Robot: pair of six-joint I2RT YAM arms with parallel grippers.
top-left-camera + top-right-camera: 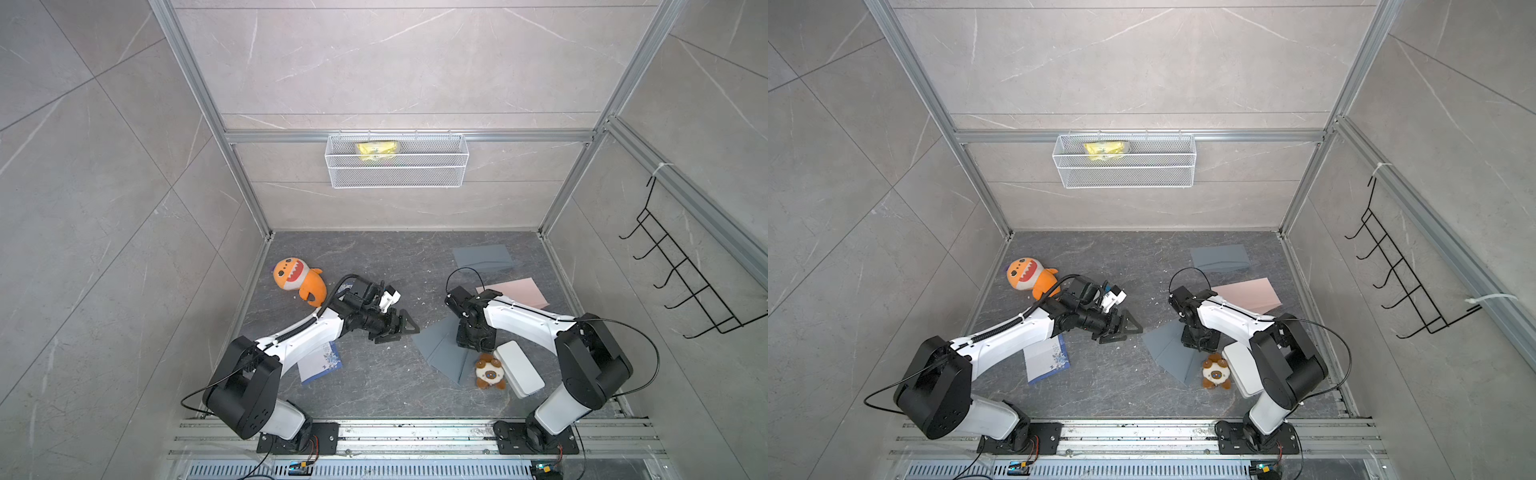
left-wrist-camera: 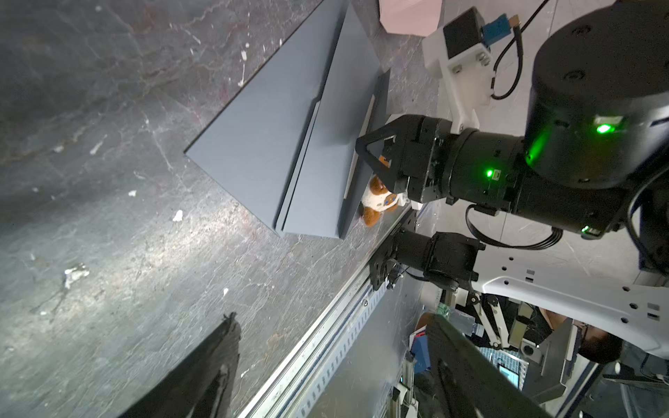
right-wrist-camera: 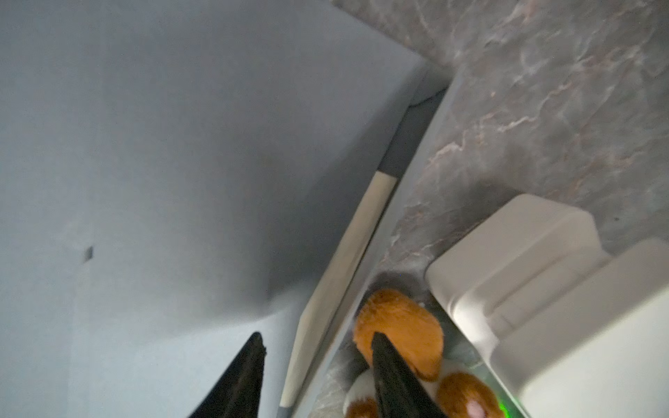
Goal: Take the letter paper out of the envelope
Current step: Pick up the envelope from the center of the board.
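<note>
While the gray envelope [image 1: 440, 351] lies flat on the table [image 1: 374, 386], the right gripper [image 3: 315, 340] is pointed down at its edge. Its fingers are held apart, and a pale strip [image 3: 344, 260] is seen between them. Whether that strip is the letter paper cannot be told. The left gripper [image 1: 401, 332] is held wide open near the envelope's far side, and nothing is touched.

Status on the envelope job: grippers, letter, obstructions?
Left gripper open, empty. Right gripper open, astride edge of gray envelope, pale strip showing there. Small plush crowds that edge.
</note>
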